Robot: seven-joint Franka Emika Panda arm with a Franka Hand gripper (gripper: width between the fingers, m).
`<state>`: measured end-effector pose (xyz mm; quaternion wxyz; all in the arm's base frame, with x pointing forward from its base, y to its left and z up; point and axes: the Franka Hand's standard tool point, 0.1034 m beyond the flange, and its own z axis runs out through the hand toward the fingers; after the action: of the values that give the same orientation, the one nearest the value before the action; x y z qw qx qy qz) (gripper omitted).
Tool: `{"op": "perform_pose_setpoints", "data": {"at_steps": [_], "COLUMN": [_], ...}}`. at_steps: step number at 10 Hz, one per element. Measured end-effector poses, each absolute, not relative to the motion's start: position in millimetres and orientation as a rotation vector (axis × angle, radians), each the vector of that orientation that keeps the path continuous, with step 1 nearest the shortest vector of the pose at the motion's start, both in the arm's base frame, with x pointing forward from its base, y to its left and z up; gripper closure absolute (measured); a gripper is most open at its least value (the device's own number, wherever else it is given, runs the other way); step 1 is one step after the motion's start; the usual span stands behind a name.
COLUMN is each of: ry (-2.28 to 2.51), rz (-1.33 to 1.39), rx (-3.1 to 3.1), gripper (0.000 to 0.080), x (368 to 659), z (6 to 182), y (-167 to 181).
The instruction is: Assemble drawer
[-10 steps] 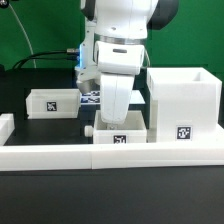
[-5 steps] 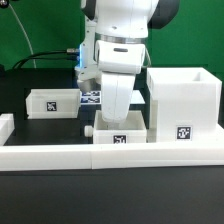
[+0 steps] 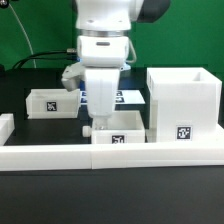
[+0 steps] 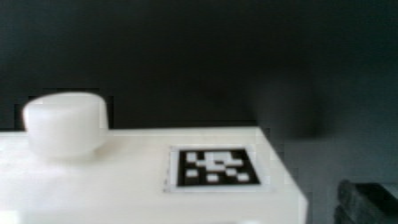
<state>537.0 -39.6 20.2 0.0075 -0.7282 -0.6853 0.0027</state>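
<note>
The tall white drawer housing stands on the exterior view's right, open at the top, with a tag on its front. A small open-top drawer box sits beside it in the middle, with a round knob on its left end. A second small box lies on the exterior view's left. My gripper hangs over the left end of the middle box. In the wrist view the box's white face, its tag and its knob show in the lower part of the frame. One dark finger shows far to the side, so the jaws look open.
A long low white border block runs along the front of the parts. The marker board lies on the black table behind the middle box. A short white block sits at the exterior view's far left.
My arm has moved toward the exterior view's left, from over the middle of the small box to over its left end. The middle box has shifted slightly left; the other box and the housing have stayed in place.
</note>
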Motion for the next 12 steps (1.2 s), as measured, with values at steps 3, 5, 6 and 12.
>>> {"op": "perform_pose_setpoints", "data": {"at_steps": [3, 5, 6, 12], "ry": [-2.096, -2.082, -2.081, -2.048], "rz": [-0.063, -0.065, -0.065, -0.068], "rx": [-2.260, -2.267, -2.267, -2.289], "gripper": [0.0150, 0.0150, 0.0150, 0.0150], "x": [536, 535, 535, 529], "z": [18.6, 17.5, 17.5, 8.5], "y": [-51, -51, -51, -41]}}
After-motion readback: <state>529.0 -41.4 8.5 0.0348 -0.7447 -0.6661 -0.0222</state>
